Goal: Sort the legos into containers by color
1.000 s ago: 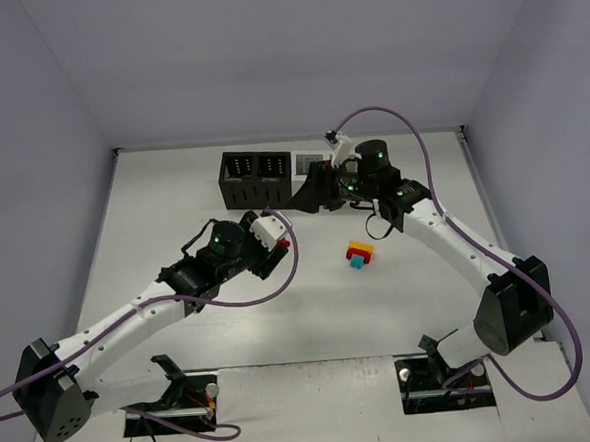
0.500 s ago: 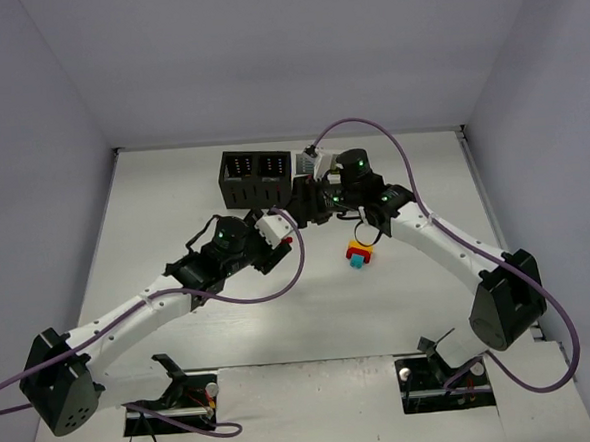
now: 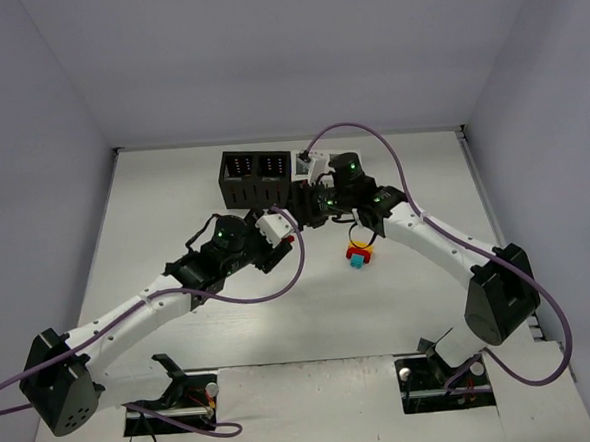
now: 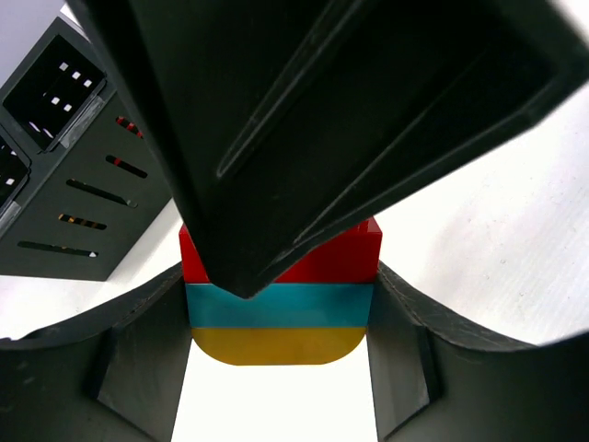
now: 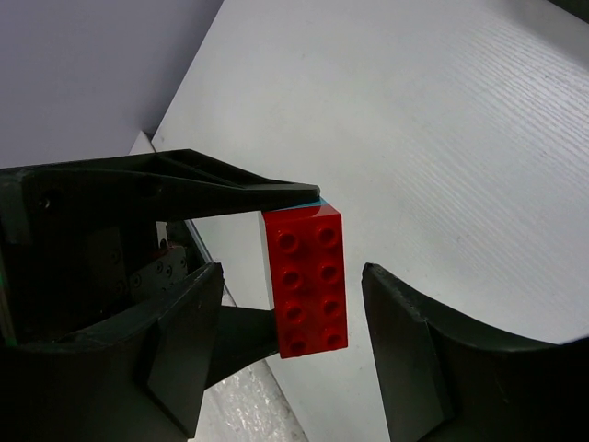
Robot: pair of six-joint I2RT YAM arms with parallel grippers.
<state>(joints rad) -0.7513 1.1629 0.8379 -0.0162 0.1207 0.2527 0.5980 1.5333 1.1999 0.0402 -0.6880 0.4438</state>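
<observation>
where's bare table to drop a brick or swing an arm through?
Free: table left of the black bins; far right corner beyond the right arm; wide near strip between the arms, below the loose clump. Crowded: just before the bins, where the left pincer holds a brick stack and the open right pincer straddles it.

No readable text, labels or numbers in any view.
</observation>
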